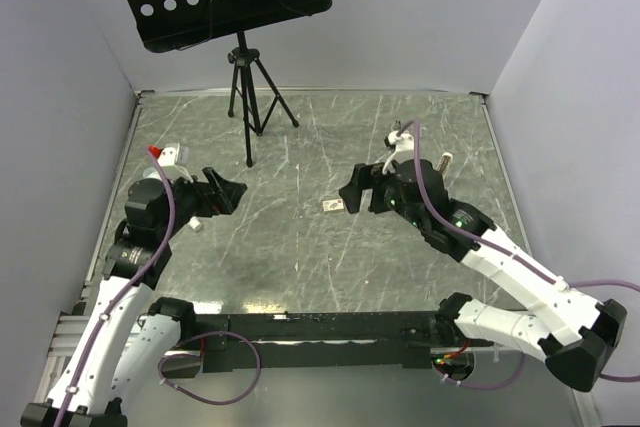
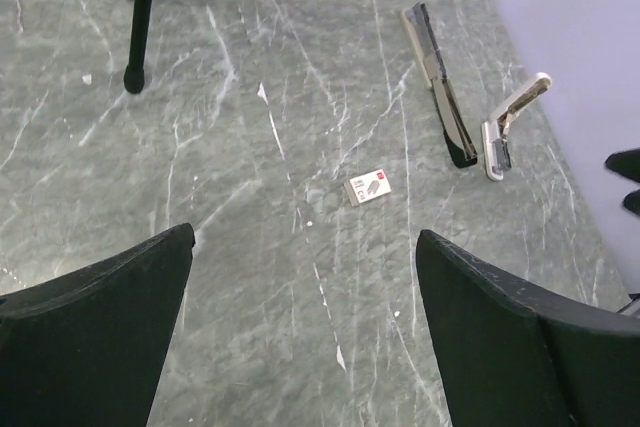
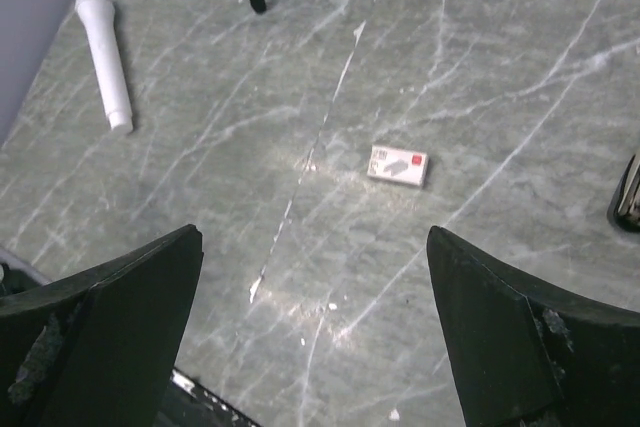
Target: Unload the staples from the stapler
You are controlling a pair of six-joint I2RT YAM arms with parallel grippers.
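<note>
Grey marbled table (image 1: pixel 300 257), entry: stapler (image 2: pixel 440 87) lying hinged open toward the far right wall (image 2: pixel 590 7), staples too small to discern; left tool (image 2: pixel 305 237) and right tool (image 3: pixel 313 232) both spread wide and empty, best one pinning the base while the other draws the strip out.

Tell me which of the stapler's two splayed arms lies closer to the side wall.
The shorter cream arm, on the side nearest the wall. The longer dark-and-silver arm lies farther in, toward the small box.
</note>
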